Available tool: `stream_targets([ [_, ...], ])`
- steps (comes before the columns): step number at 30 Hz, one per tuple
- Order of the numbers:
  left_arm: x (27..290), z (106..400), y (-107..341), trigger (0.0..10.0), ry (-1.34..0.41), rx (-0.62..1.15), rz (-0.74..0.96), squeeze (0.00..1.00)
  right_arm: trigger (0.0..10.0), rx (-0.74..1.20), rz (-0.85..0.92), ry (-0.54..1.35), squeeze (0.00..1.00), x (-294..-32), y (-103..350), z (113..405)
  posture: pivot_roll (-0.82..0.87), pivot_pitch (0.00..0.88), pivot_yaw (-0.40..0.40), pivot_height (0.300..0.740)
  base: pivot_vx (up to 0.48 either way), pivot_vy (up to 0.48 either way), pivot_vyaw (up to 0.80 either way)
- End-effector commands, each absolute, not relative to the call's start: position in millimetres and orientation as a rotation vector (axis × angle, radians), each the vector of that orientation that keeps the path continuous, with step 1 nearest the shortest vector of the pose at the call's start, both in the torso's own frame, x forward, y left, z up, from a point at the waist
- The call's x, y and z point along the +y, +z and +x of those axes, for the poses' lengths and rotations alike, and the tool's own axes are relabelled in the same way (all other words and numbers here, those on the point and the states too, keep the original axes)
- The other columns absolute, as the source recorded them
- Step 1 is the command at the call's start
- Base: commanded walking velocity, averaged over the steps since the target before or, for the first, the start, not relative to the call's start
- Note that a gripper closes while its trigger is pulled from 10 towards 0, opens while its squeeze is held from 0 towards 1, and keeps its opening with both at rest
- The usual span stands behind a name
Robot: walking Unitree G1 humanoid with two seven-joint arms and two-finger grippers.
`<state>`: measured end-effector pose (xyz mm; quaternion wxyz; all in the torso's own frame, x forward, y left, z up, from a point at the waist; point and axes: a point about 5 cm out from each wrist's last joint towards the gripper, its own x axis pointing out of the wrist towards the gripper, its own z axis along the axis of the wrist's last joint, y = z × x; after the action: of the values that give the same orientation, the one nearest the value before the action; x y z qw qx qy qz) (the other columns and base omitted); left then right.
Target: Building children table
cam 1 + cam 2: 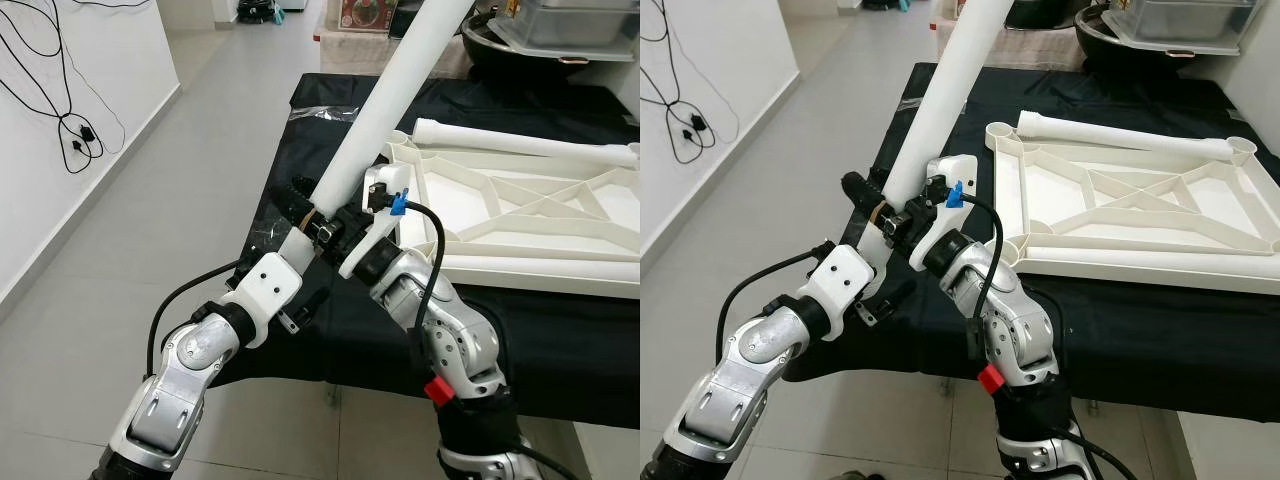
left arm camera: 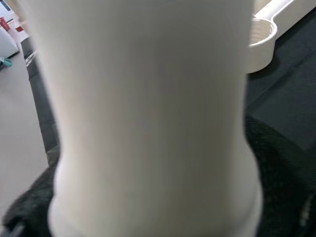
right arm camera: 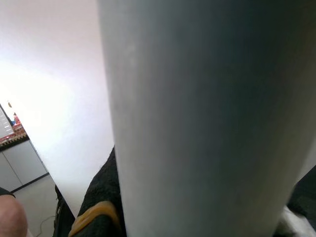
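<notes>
- Nearest the camera: both silver arms reach forward and meet low on one long white leg (image 1: 385, 95). The left gripper (image 1: 291, 287) and the right gripper (image 1: 352, 222) sit one above the other near the leg's bottom end, just in front of the near corner of the tabletop (image 1: 560, 215).
- Grip state: the right gripper appears pinched on the leg; the left is open around it. In the wrist views the tube sits right against each camera, with dark fingers beside it. Exact finger contact is hard to see.
- The leg leans away from the robot, its upper end out past the top of the frame. Its flared bottom end (image 2: 153, 207) hangs just off the tabletop's corner socket (image 2: 259, 42).
- Judgement, step in hand: seating this leg into the corner socket.
- To do it well: bring the leg upright first, centre the bottom end over the socket ring, then push straight down. A tilted entry will likely jam or nudge the tabletop across the black cloth (image 1: 560, 340).
- Keep both grippers low and matched. The long part above them gives leverage, so a small wrist twist swings the top widely.
- The tabletop is white plastic, lying upside down on the cloth, with ribs crossing inside a raised rim and round sockets at the corners.
- A second white leg (image 1: 520, 140) lies flat along the tabletop's far edge.
</notes>
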<state>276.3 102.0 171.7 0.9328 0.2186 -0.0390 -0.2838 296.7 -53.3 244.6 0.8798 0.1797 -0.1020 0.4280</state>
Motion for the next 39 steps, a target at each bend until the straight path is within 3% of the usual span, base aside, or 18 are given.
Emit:
stream_targets([
  [1,104.6,275.4,166.2,0.0,-0.582,-0.067,0.461,0.00,10.0,-0.225,0.382,0.932,0.00,-50.0,248.0,291.3,0.09,0.106,0.002,0.740,0.000,0.000,0.00],
  [13,105.5,274.4,167.0,0.0,-0.583,-0.087,0.478,0.00,10.0,-0.216,0.351,0.921,0.00,-48.9,244.0,291.4,0.09,0.093,0.002,0.740,0.000,0.000,0.00],
  [14,105.3,274.5,166.2,10.0,-0.581,-0.078,0.472,0.00,10.0,-0.216,0.341,0.914,0.00,-48.6,243.3,292.1,0.09,0.090,0.005,0.740,0.000,0.000,0.00],
  [18,105.8,274.3,165.3,10.0,-0.581,-0.071,0.479,0.00,10.0,-0.218,0.328,0.900,0.00,-49.0,242.4,293.7,0.09,0.087,0.005,0.740,0.000,0.000,0.00],
  [19,107.1,273.9,165.2,10.0,-0.580,-0.071,0.482,0.00,10.0,-0.222,0.326,0.888,1.00,-50.2,242.2,295.1,0.09,0.085,0.005,0.740,0.000,0.000,0.00],
  [28,120.9,266.1,162.5,10.0,-0.620,-0.047,0.496,0.00,10.0,-0.228,0.330,0.921,1.00,-54.3,241.3,295.3,0.10,0.074,0.012,0.740,0.000,0.000,0.00],
  [29,123.1,264.6,162.3,10.0,-0.636,-0.039,0.491,0.00,10.0,-0.231,0.334,0.928,0.00,-56.1,241.6,296.0,0.10,0.071,0.015,0.740,0.000,0.000,0.00],
  [39,130.9,251.7,167.4,10.0,-0.790,0.025,0.343,0.00,10.0,-0.235,0.336,1.067,0.00,-71.1,243.8,301.0,0.11,0.071,0.024,0.740,0.000,0.000,0.00],
])
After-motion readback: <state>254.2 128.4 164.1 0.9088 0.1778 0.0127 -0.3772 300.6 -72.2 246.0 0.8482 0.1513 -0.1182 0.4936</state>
